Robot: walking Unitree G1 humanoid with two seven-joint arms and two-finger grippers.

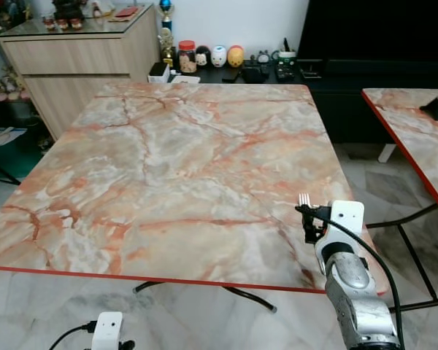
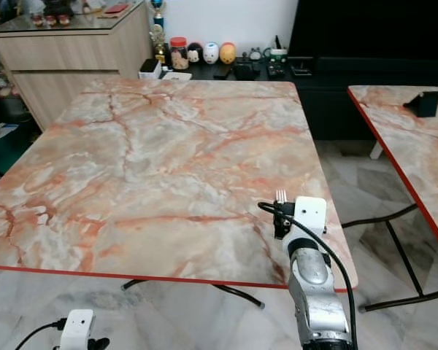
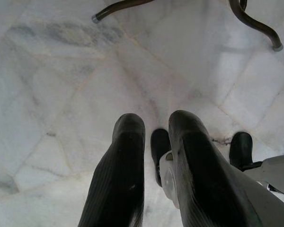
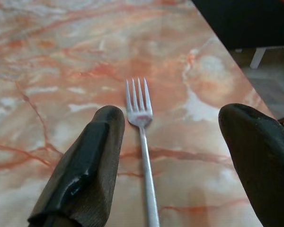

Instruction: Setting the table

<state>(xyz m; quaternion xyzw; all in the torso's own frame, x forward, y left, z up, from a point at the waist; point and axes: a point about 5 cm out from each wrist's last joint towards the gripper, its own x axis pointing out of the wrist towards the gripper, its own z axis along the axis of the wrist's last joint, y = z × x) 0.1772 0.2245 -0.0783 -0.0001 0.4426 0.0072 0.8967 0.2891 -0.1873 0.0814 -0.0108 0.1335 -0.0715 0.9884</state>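
Marble-patterned counter [image 1: 175, 168], pink and orange veins, red edge, across the middle of the head views. Silver fork [image 4: 141, 142] flat on it at the lower right, near the front edge, tines pointing toward the far side; tines just visible in the left eye view above the wrist [image 1: 304, 198]. Right pincer [image 4: 175, 156] low over the fork, fingers spread wide, one black finger [image 4: 87, 165] just beside the handle and the other well off to the side, nothing gripped. Right arm [image 1: 354, 292] silver, rising from the lower right of the frame, black cable looped along it.

Left pincer [image 3: 154, 146] hanging below the counter's front edge at the lower left, pointed at the pale marble floor [image 3: 61, 94], fingers a little apart and holding nothing.

Second counter [image 1: 416, 138] of the same pattern at the right edge. Wooden cabinet [image 1: 73, 65] at the upper left. Jars and small figures [image 1: 208, 57] on a dark low shelf at top centre.
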